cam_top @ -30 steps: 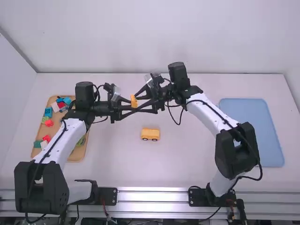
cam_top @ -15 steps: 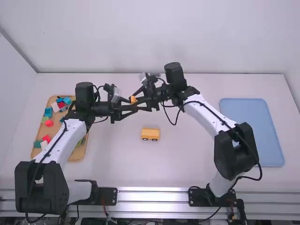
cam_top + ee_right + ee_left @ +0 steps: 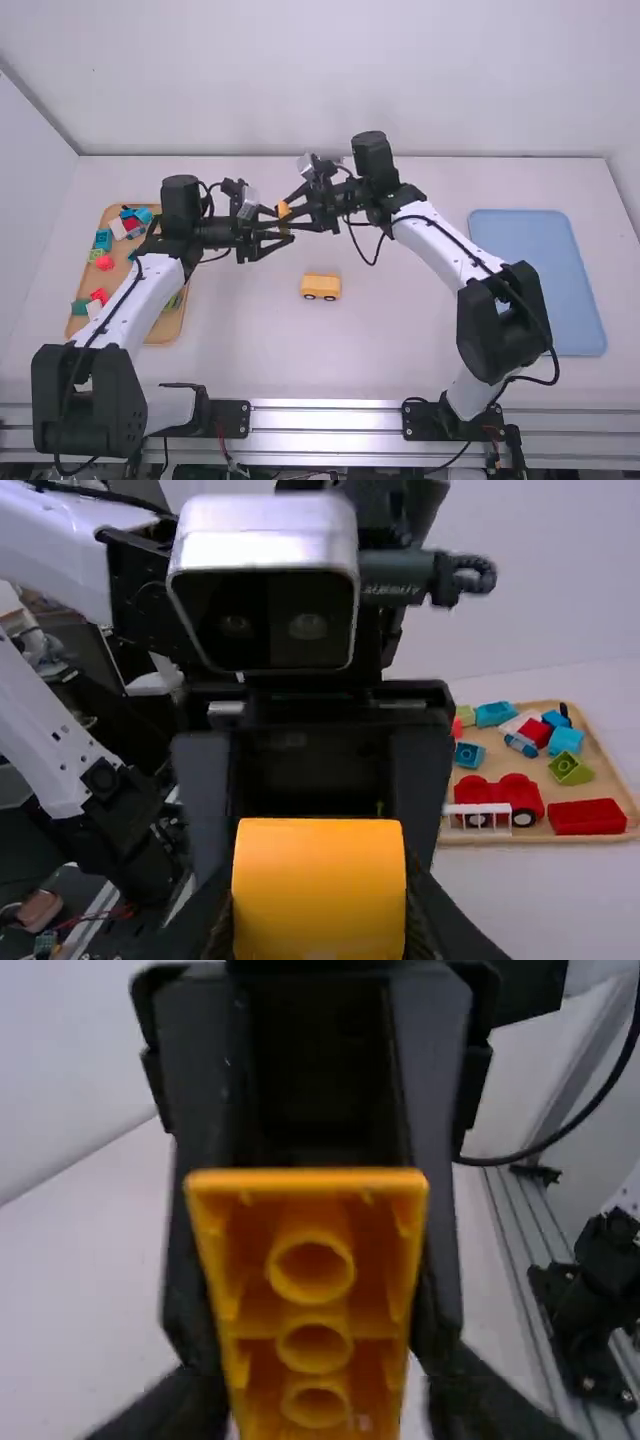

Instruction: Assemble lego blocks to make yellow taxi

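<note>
The orange-yellow hollow plastic block [image 3: 320, 890] is gripped by the right gripper [image 3: 288, 214], above the white table [image 3: 400, 350]. The left gripper [image 3: 279, 227] is opened around this block. A yellow wheeled toy base [image 3: 321, 286] is placed on the table.

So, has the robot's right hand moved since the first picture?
Yes: in the high view, the right hand has shifted slightly left, farther from the blue tray.
</note>
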Action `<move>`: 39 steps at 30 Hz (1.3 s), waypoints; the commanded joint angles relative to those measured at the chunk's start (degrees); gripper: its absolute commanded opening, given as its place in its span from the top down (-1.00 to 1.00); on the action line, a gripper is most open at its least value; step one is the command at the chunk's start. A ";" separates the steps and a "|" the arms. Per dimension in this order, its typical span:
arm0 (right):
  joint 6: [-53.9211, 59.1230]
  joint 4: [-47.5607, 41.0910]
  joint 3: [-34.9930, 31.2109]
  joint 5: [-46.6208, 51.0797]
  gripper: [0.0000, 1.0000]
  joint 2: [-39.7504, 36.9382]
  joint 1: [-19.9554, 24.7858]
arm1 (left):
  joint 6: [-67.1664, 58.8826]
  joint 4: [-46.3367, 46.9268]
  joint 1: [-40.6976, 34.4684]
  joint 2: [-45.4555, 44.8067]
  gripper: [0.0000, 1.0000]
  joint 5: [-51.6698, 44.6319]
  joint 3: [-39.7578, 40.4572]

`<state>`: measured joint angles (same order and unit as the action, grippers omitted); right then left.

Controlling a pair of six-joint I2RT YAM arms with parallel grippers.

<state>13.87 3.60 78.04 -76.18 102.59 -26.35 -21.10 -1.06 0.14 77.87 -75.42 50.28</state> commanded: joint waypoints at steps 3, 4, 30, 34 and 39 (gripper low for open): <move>-5.75 3.65 1.81 4.83 0.71 0.07 1.73 | -1.42 -0.07 -0.17 -1.16 -0.98 -1.53 -0.22; -6.73 4.20 1.81 8.04 0.71 0.07 2.16 | -1.20 -0.09 -0.15 -1.16 -0.98 -1.64 -0.22; 10.10 -32.89 7.48 58.45 0.74 9.70 -8.02 | 18.40 11.74 0.28 -16.46 -0.98 72.39 -0.48; 15.69 -39.74 14.82 58.49 0.77 14.91 -12.68 | 22.71 13.22 0.28 -25.88 -0.98 84.00 -3.78; 21.31 -45.79 21.49 58.99 0.77 20.90 -16.33 | 26.16 13.25 0.50 -35.19 -0.98 90.16 -9.11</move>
<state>30.17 -41.01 96.42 -17.58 120.68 -41.69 1.83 11.99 0.43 45.25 7.31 43.42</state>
